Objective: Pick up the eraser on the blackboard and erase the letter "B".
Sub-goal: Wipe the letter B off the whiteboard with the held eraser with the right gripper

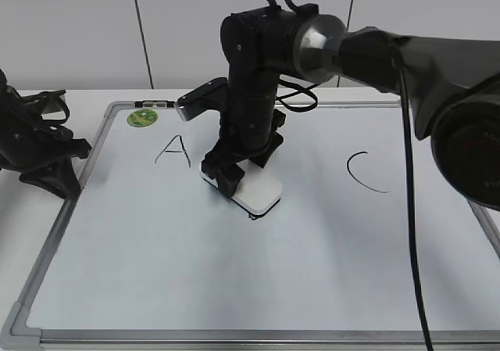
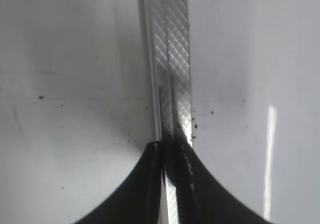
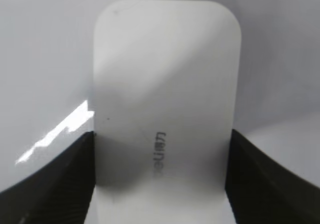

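The white eraser [image 1: 258, 192] lies flat on the blackboard [image 1: 258, 273], between the black "A" [image 1: 173, 151] and the black "C" [image 1: 366, 171]. My right gripper [image 1: 241, 166] reaches across from the right and is shut on the eraser; in the right wrist view the eraser [image 3: 165, 99] fills the gap between both fingers [image 3: 160, 179]. The letter "B" is hidden under the eraser and arm; only a small dark stroke shows at the eraser's front edge. My left gripper [image 2: 167, 151] is shut and empty, over the board's grey frame [image 2: 172, 59] at the left edge.
A small green round magnet [image 1: 142, 117] sits at the board's top left corner. The left arm [image 1: 39, 152] rests beside the board's left frame. The right arm's cables hang over the board's right side.
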You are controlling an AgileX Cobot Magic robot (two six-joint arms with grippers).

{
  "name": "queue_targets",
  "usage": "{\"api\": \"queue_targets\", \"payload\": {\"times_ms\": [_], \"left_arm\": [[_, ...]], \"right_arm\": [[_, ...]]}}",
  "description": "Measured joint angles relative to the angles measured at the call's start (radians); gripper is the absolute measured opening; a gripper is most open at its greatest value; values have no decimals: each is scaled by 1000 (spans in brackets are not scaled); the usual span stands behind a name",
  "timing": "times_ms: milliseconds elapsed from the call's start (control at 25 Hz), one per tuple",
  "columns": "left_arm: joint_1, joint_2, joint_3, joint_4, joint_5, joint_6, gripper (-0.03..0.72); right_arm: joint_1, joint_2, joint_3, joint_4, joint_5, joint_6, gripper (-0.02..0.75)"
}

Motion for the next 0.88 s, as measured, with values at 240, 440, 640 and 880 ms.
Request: {"api": "queue_targets", "payload": {"times_ms": [240,440,640,880], "left_arm": [[0,0,0,0,0,0,40],[0,0,0,-4,-2,0,39],[0,0,0,-9,-4,0,38],[0,0,0,-13,-6,0,38]], "right_arm": [[-2,0,-2,-34,-2,4,545],[-46,2,-2,5,0,8,545],[-114,2,-2,11,0,10,545],[-164,2,-2,12,0,10,545]]}}
